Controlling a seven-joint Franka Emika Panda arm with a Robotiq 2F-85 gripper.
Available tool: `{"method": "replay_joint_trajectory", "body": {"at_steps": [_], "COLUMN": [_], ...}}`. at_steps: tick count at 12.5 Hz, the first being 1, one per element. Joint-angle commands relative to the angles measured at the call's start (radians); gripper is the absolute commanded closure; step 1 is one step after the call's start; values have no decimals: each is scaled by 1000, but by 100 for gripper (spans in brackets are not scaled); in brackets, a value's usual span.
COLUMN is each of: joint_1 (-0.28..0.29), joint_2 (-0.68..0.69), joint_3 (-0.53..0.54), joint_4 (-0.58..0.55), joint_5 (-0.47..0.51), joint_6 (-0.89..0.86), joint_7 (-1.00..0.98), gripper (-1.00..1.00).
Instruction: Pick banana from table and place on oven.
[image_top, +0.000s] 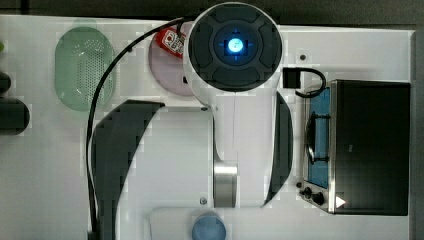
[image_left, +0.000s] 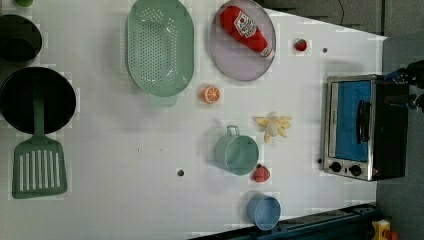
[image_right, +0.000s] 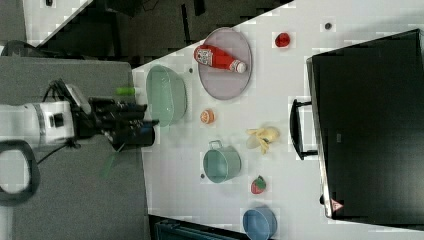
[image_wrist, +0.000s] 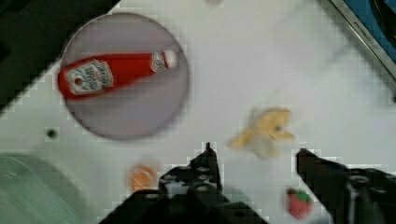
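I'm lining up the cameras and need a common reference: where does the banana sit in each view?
Top view: hidden beneath the arm.
Left view: banana between the green cup and the oven.
Right view: banana just off the oven's handle.
Wrist view: banana ahead of the open gripper.
Shared landmark: the ketchup plate.
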Motion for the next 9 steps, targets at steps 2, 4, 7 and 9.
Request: {"method": "replay_joint_trajectory", "body": {"at_steps": [2, 4, 7, 9], "joint_1": [-42, -42, -39, -38], "joint_2": [-468, -467, -422, -349], "joint_3": [-35, -36, -34, -34], "joint_4": [-303, -308, -313, -325], "joint_5": [-7, -7, -7, -7], "joint_6": [-181, -181, -166, -115], "joint_7": [84, 84, 84, 84], "gripper": [-81, -100, -100, -100]}}
